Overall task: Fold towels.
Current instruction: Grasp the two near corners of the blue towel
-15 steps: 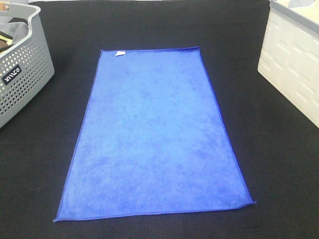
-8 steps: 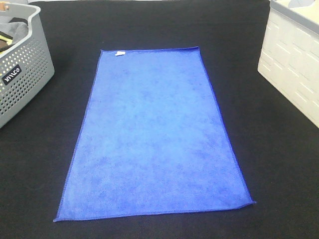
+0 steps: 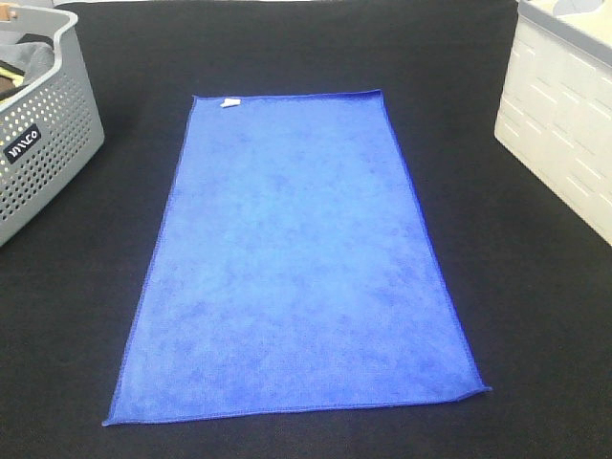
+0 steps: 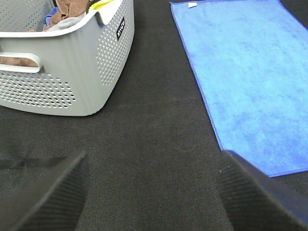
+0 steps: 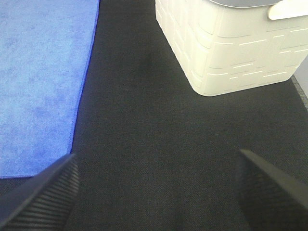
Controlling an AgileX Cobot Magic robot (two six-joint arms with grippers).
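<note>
Flanking the flat towel (image 3: 296,268): grey basket (image 3: 43,143), white crate (image 3: 564,124).

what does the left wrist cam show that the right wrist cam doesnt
Only the left wrist view: the grey perforated basket holding cloths, and the white tag on the blue towel. Only the right wrist view: the cream bin. Both: part of the towel lying flat on the black table cover, and an open, empty claw, the left claw or the right claw.
</note>
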